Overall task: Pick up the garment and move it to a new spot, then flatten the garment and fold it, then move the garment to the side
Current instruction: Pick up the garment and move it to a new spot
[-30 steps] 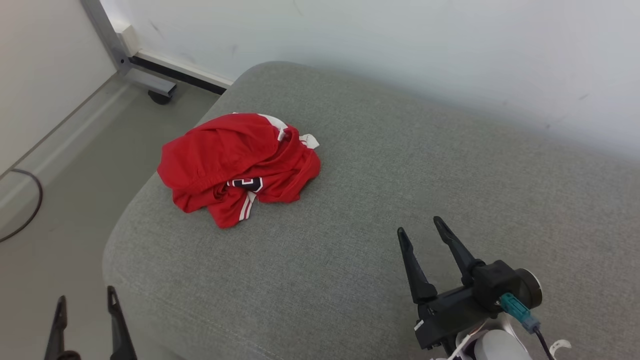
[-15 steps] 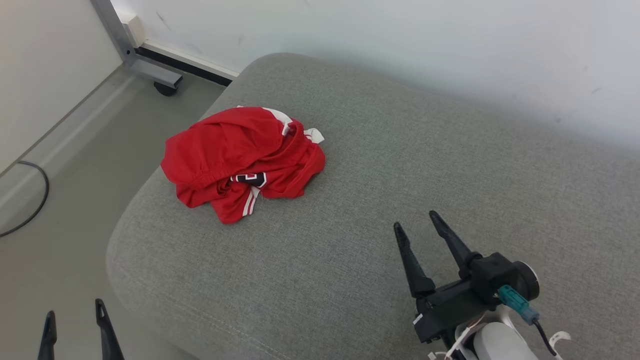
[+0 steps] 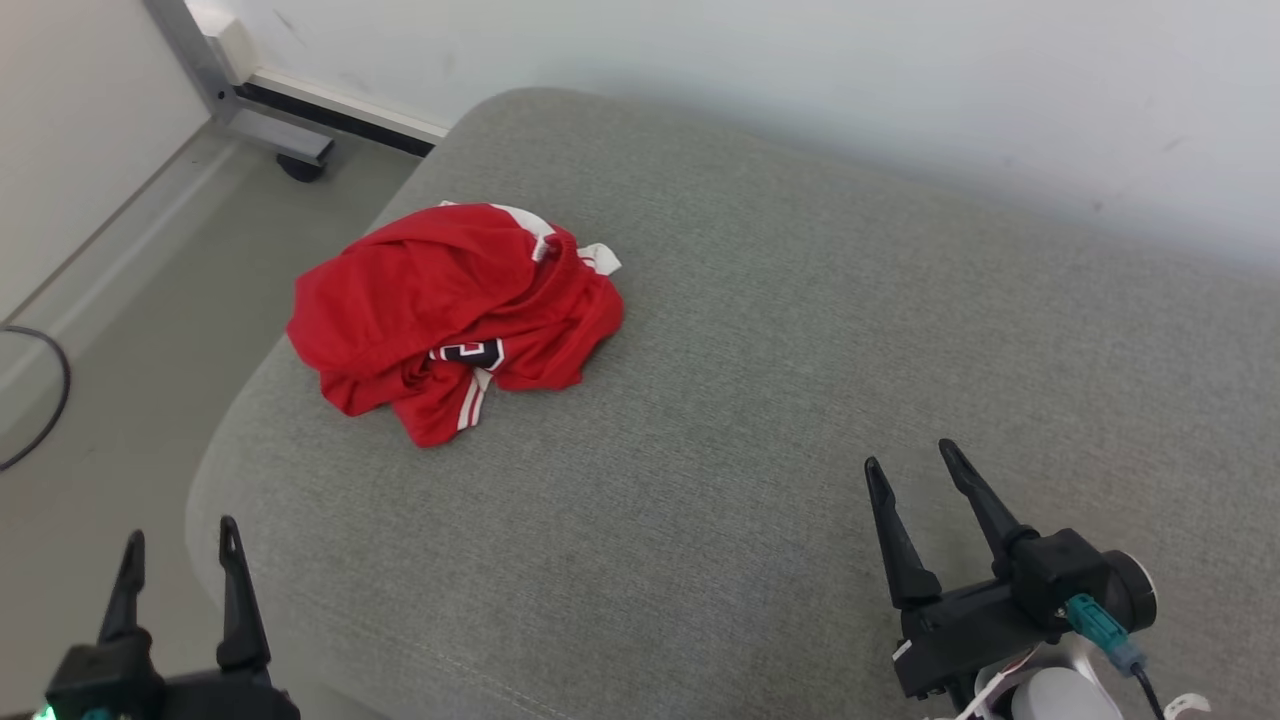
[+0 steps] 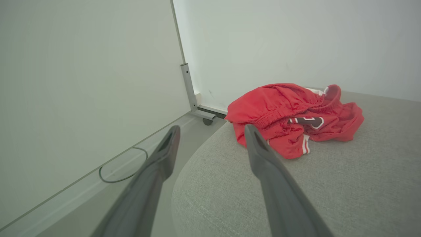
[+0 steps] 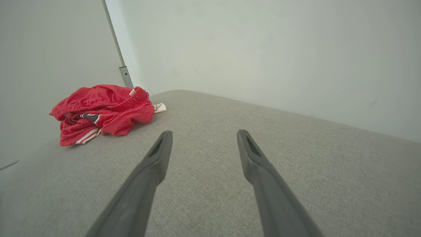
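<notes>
The garment lies in a crumpled heap on the grey upholstered seat, close to its left edge and toward the far left corner. It is red. A piece of black lettering with a white outline shows at the near side of the heap, and a red-and-white striped trim hangs just below it. Some white fabric shows at the far side.

The left gripper is beside the near left corner of the seat, partly over the floor. Its jaws stand apart with nothing between them. The right gripper is above the near right part of the seat, well apart from the garment, with its jaws also spread and empty.

A black cable lies on the floor, and a metal frame with a wheel stands by the wall.
</notes>
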Available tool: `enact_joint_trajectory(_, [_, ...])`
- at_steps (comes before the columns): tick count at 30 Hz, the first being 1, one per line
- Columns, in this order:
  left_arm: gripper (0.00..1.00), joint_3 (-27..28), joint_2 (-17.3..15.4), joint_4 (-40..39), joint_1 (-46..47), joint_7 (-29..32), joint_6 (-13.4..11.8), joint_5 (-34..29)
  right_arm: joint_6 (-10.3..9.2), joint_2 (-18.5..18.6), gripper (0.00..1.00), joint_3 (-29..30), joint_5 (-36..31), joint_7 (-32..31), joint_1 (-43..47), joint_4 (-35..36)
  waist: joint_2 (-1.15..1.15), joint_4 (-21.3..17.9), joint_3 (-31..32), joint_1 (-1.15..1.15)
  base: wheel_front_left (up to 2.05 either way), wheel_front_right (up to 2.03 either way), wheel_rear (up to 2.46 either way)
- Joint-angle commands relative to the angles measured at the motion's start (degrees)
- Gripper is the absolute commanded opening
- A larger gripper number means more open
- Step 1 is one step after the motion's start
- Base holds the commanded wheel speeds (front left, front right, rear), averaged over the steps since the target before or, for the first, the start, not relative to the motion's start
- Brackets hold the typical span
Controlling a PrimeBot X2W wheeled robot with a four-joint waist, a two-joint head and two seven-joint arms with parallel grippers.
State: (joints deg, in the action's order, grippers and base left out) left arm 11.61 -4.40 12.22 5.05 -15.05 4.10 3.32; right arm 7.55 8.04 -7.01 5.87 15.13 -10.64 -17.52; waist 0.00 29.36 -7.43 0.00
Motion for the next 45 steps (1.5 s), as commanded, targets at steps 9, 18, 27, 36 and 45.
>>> enact_joint_trajectory(9, [1.0,1.29,-3.47,7.92,11.52,-0.21,2.53,2.23,-0.12,3.0,1.0,0.2,-0.86,0.02,-1.97,1.61,0.0,-6.29,-7.04,0.0,0.0,0.0,0.0])
enact_joint_trajectory(18, [1.0,-0.98,-7.69,16.89,21.97,-0.2,3.4,3.39,-0.12,4.82,1.0,-1.15,-0.5,0.02,-4.41,2.7,0.0,-9.95,-11.76,0.0,0.0,0.0,0.0])
enact_joint_trajectory(27, [1.0,-7.38,-12.99,27.34,31.92,-0.2,3.29,9.84,-0.12,6.91,1.0,-1.33,-0.42,0.02,-6.81,3.92,0.0,-13.86,-17.09,0.0,0.0,0.0,0.0])
enact_joint_trajectory(36, [1.0,-9.11,-17.03,41.4,41.27,3.15,2.94,14.73,-0.13,7.46,1.0,-1.17,0.0,-0.08,-7.62,3.77,0.0,-16.79,-20.75,0.0,0.0,0.0,0.0])
enact_joint_trajectory(45, [0.0,-9.68,-17.11,48.94,45.2,3.37,1.4,15.07,-0.15,6.97,1.0,-0.81,-0.22,-0.27,-7.28,2.96,0.0,-17.82,-21.03,0.0,0.0,0.0,0.0])
